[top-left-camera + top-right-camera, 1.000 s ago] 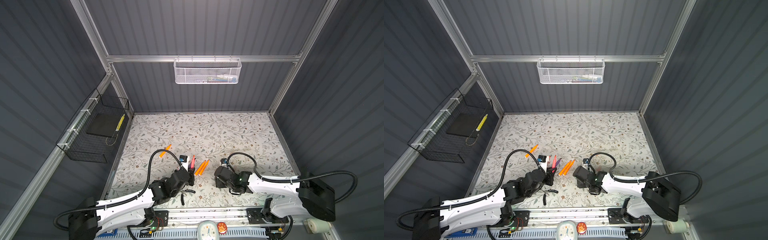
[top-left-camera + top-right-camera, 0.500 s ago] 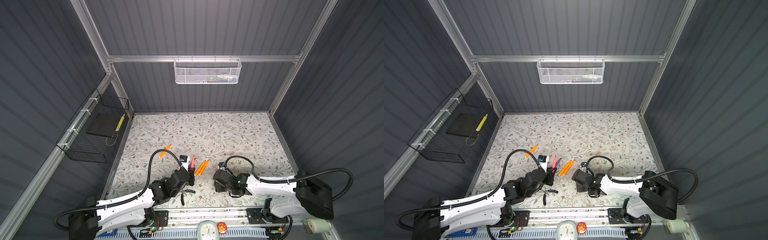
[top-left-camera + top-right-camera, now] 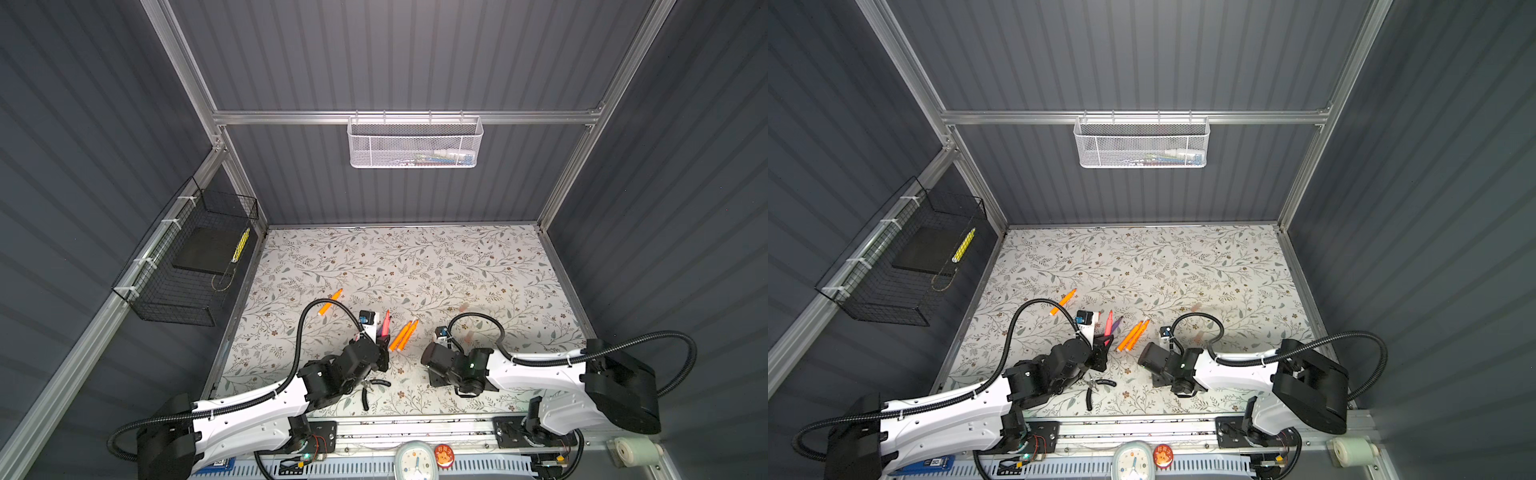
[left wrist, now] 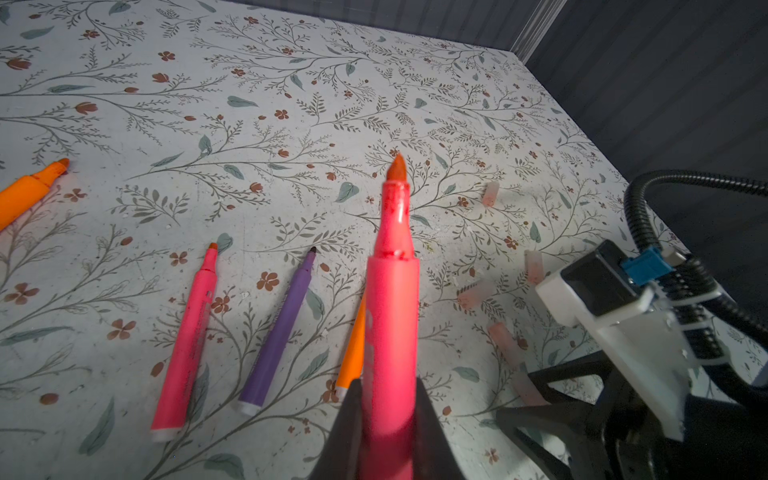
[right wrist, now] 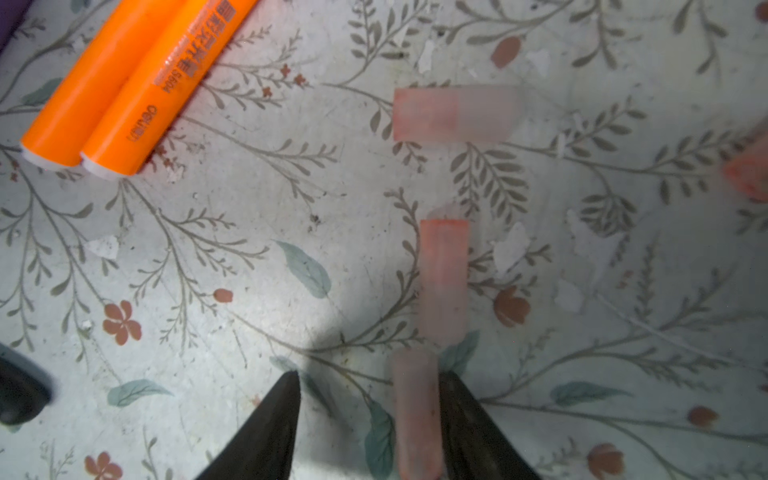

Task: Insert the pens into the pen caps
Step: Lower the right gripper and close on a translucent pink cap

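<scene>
**A:** Where is the pink-red pen [image 4: 392, 299] sitting?

**B:** The left gripper [image 4: 388, 399] is clamping it by the barrel, with the jaws closed tight on it. The bare tip is sticking out ahead of the fingers, over the floral table [image 4: 249, 124].

**A:** And the caps?

**B:** A pale-pink cap [image 5: 415, 411] is lying flat between the jaws of the right gripper [image 5: 370, 376]. Those jaws are standing partly apart. One finger [image 5: 469, 415] is sitting hard beside the cap and the other is standing clear of it, so nothing is being gripped. A second cap [image 5: 442, 282] is lying just beyond the first, and a third cap [image 5: 455, 114] is lying crosswise past that.

**A:** What is lying around them?

**B:** In a top view, a pair of orange pens [image 3: 403, 334] is lying side by side at about two o'clock from the left gripper. A lone orange pen [image 3: 330, 301] is lying between ten and eleven o'clock. The black-handled pliers [image 3: 374, 388] are resting at six o'clock. The left wrist view is also showing a second pink pen [image 4: 187, 345] and a purple pen [image 4: 278, 332], lying near each other on the table beside the held one.
</scene>
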Robot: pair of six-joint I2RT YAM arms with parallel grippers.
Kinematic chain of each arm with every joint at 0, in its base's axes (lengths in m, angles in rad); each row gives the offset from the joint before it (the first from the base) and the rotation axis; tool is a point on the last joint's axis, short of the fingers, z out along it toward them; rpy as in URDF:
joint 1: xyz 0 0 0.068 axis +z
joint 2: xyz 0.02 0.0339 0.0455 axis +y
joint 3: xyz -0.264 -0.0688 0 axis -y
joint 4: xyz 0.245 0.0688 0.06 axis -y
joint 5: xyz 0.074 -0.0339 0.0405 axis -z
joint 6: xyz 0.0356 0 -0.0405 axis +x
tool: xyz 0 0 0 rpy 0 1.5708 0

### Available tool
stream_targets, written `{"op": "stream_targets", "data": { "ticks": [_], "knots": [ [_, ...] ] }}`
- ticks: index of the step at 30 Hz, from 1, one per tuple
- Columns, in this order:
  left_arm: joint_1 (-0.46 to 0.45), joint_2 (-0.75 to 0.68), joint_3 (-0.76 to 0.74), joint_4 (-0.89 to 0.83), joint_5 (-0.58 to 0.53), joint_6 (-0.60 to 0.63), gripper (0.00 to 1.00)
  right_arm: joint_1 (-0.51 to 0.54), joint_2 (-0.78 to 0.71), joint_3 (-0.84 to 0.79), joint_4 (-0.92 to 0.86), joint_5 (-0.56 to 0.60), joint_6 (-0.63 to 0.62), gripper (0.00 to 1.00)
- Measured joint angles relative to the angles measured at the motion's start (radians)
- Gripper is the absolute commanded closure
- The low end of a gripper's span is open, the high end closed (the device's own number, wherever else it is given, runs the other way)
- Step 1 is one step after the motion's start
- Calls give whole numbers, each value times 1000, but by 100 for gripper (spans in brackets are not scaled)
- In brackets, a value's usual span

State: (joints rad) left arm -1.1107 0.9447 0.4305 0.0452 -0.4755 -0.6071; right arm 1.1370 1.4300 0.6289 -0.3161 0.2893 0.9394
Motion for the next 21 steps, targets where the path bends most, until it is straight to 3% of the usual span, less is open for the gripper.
{"op": "stream_targets", "data": {
  "ticks": [10, 18, 21],
  "knots": [
    [0, 0, 0, 4, 0, 0, 100, 1, 57, 50, -74, 55, 34, 66],
    [0, 0, 0, 3, 0, 0, 100, 5, 61, 50, -79, 64, 46, 67],
    [0, 0, 0, 4, 0, 0, 100, 10, 69, 55, -79, 74, 49, 74]
  ]
}}
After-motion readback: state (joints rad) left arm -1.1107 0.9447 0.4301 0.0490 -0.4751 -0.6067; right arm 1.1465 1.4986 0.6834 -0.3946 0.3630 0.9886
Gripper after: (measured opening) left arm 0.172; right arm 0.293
